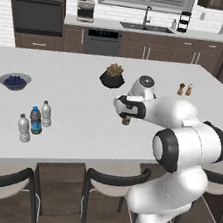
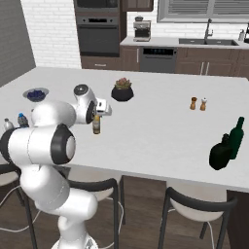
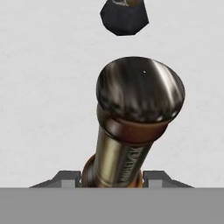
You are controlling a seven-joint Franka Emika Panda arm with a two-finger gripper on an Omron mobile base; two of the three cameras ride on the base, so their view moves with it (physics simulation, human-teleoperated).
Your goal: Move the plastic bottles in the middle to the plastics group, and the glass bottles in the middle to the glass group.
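Gripper [image 2: 97,118] closed on amber glass bottle [image 2: 97,125] between its fingertips, bottle upright at mid counter [image 2: 160,126], likely just lifted off the surface, near dark plant pot [image 2: 122,92], well apart from plastic bottles [image 1: 33,121] at left edge.

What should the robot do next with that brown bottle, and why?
Probably lift it a little. The end effector looks shut on the amber bottle, whose base seems to sit on the counter. The dark green glass bottles wait far off to the right, so it must clear the top first.
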